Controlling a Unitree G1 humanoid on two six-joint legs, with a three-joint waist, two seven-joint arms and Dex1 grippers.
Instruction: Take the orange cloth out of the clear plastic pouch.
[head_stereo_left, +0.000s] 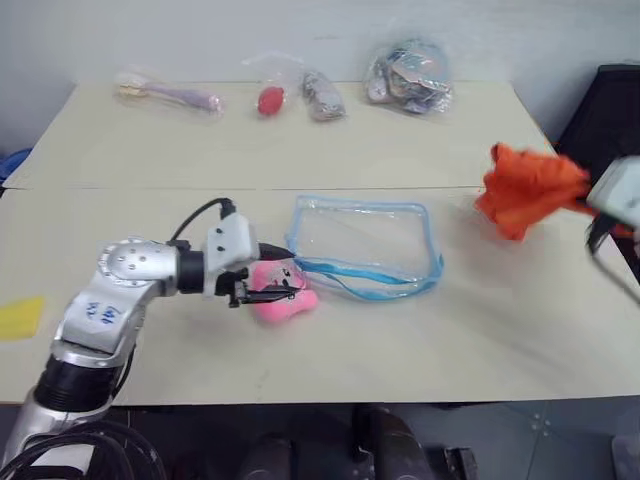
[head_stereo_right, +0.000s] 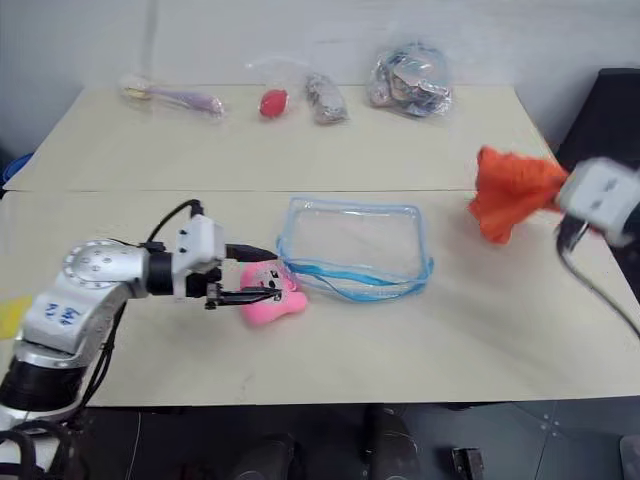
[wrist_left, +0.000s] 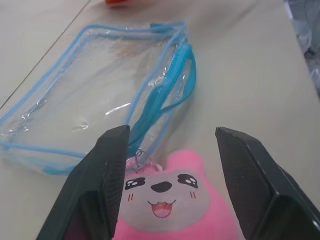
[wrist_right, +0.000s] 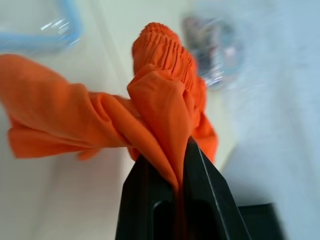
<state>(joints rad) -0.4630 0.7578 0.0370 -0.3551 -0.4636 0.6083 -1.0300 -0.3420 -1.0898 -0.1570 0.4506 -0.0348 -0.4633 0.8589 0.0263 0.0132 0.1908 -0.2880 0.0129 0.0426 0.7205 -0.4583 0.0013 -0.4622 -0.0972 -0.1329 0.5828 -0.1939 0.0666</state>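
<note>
Orange cloth (wrist_right: 150, 110) hung clamped in right gripper (wrist_right: 175, 165), clear of worktop (head_stereo_left: 450, 330) | clear plastic pouch (head_stereo_left: 365, 245) lay empty | left gripper (wrist_left: 170, 165) gaped above pink plush toy (wrist_left: 170, 200)

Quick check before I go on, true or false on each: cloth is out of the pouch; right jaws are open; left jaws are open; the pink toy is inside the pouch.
1. The orange cloth is out of the clear plastic pouch. True.
2. The right gripper has its jaws open. False: they are shut on the cloth.
3. The left gripper has its jaws open. True.
4. The pink plush toy lies inside the pouch. False: it lies on the table beside it.
</note>
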